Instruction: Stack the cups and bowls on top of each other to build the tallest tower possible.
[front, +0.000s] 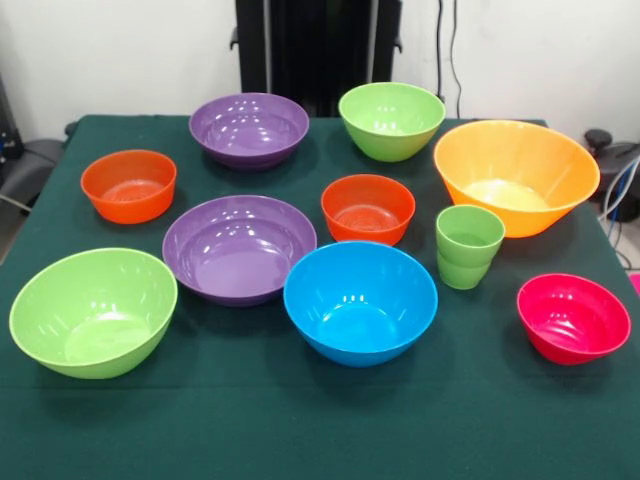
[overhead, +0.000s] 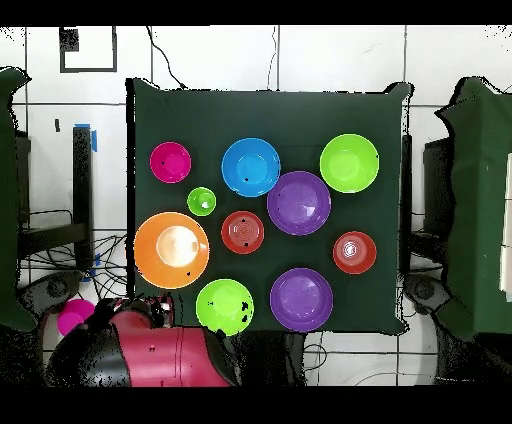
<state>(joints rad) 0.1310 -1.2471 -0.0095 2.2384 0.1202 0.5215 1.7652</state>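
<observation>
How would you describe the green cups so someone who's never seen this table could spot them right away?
Start at the largest bowl, the orange-yellow bowl, at one side of the green tablecloth. Just in front of it in the front view, between the blue bowl and the pink-red bowl, stand the light-green cups, nested one in the other. They are upright tumblers, far narrower than any bowl.

Cut off at the top edge: pedestal (front: 315, 45). Half hidden: lower cup (front: 461, 270) (nested under the upper cup (front: 470, 235)). Gripper unseen in the front view.
</observation>
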